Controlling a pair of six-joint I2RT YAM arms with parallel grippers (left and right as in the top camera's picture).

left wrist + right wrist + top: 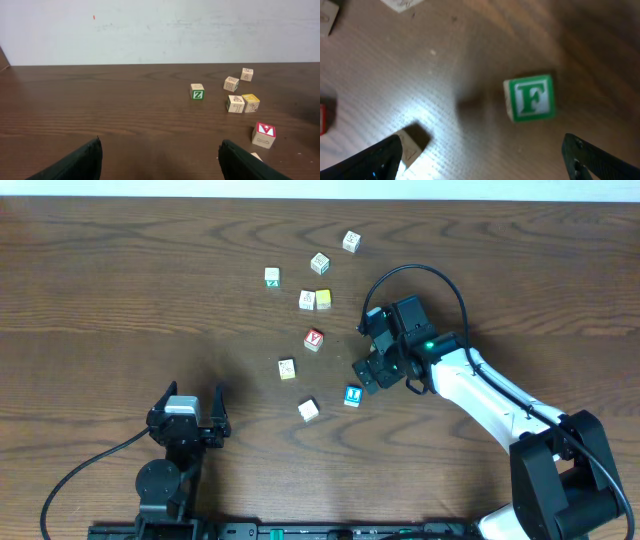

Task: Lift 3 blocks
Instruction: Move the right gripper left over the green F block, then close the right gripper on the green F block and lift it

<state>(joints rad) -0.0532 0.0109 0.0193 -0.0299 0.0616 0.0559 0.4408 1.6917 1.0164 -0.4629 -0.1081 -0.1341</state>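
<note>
Small wooden letter blocks are scattered over the dark table (pixel 120 290). A cream-faced block (pixel 308 410) and a blue-faced block (pixel 352 395) lie nearest the front. My right gripper (pixel 368 348) hangs open just above and right of the blue one, holding nothing. In the right wrist view a block with a green "F" face (pixel 530 98) lies on the wood beyond the spread fingers of the gripper (pixel 481 145), and a cream block (pixel 412 142) sits by the left fingertip. My left gripper (pixel 195 395) rests open at the front left, far from all blocks; its gripper (pixel 160 142) is empty.
A red cube (pixel 313 339) and a yellow cube (pixel 323 299) sit in the cluster, with a green "Z" cube (pixel 197 91) and several cream cubes behind. A black cable (pixel 440 280) loops over the right arm. Bare wood stretches across the far left.
</note>
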